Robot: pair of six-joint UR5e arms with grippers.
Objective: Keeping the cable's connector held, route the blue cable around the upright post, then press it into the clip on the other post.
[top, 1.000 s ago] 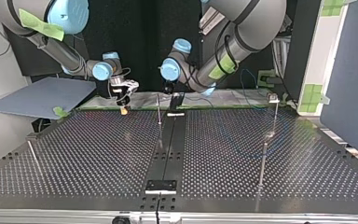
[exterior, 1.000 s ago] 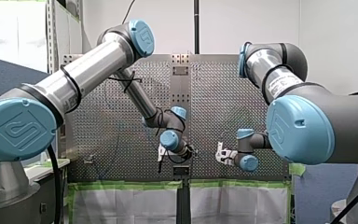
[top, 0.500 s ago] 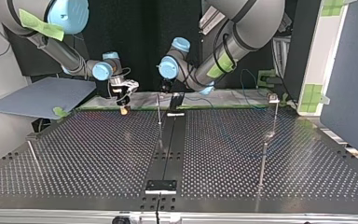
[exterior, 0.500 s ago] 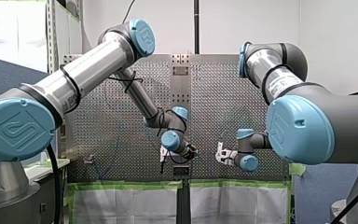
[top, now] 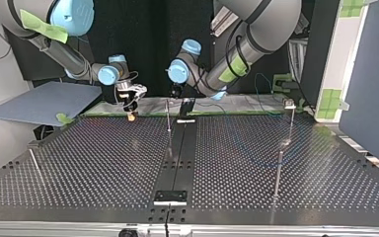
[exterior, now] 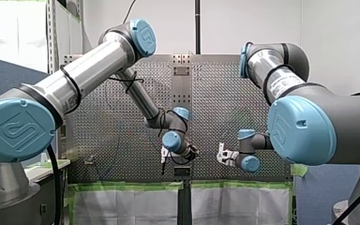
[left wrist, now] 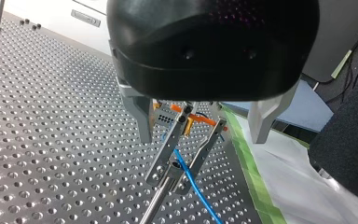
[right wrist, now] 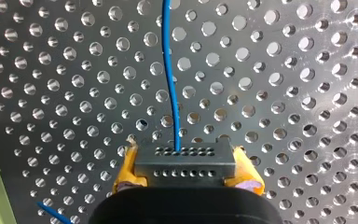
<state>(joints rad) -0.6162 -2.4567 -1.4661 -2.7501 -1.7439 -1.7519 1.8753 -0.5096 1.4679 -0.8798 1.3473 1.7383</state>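
Our right fingers [right wrist: 129,164] pinch the connector [right wrist: 185,162], upper left in the top view; the blue cable [right wrist: 168,70] trails ahead over the bench [right wrist: 284,93]. Our left fingers [left wrist: 142,116], spread, straddle the clip [left wrist: 172,154]. Thin, limp and light, the cable probably wants gripping just beside the clip.

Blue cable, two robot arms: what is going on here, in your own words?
My right gripper is shut on the connector, and the blue cable leads away from it over the perforated table. My left gripper is open, its metal fingers straddling the clip on a post. The cable runs between the clip's prongs; whether it is fully seated is unclear.
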